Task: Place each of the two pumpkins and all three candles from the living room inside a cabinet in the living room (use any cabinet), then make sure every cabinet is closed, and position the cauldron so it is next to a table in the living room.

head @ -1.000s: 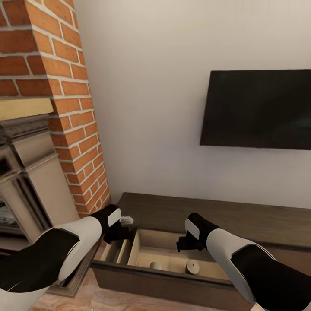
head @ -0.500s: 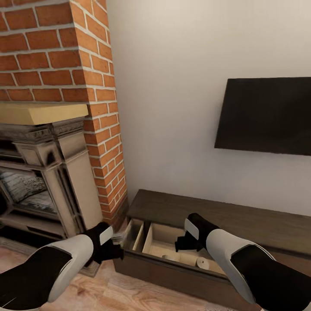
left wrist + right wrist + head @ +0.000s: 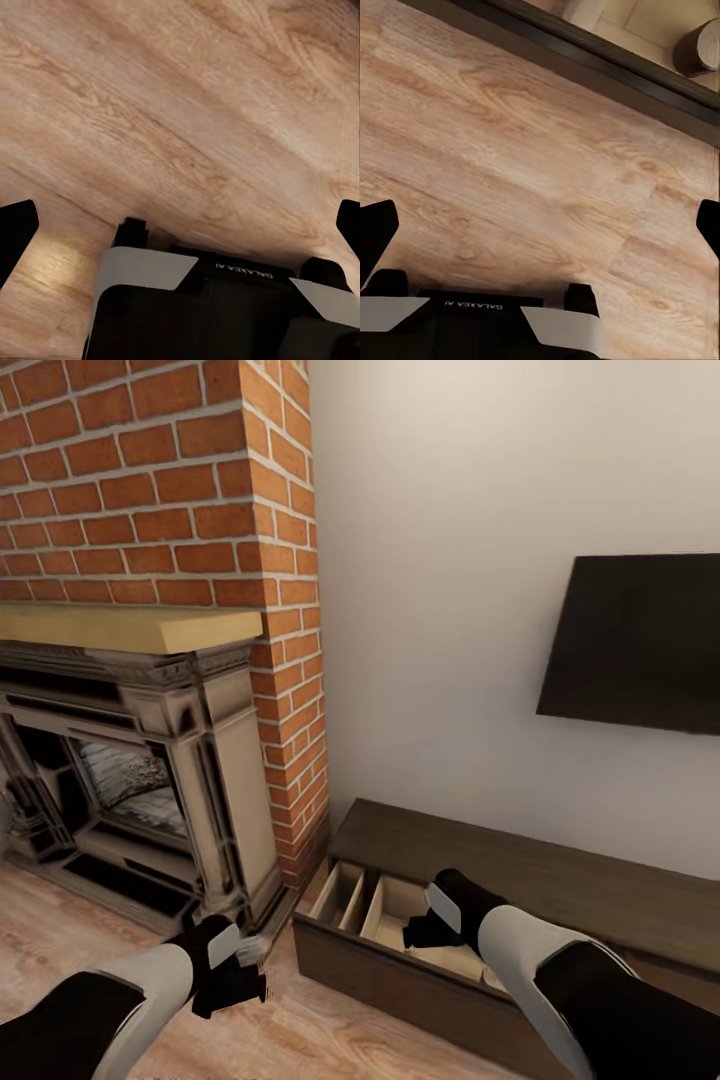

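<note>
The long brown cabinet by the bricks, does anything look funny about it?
Yes. One drawer of the cabinet is pulled out, showing its pale wood dividers, so it hangs over the wooden floor instead of sitting flush. A dark grey candle sits inside. Both tools are empty, fingers spread, over bare floor.

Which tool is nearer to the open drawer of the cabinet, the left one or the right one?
Right. The right tool hangs just in front of the open drawer of the cabinet. The left tool is off to the drawer's side, above the wooden floor, toward the fireplace.
</note>
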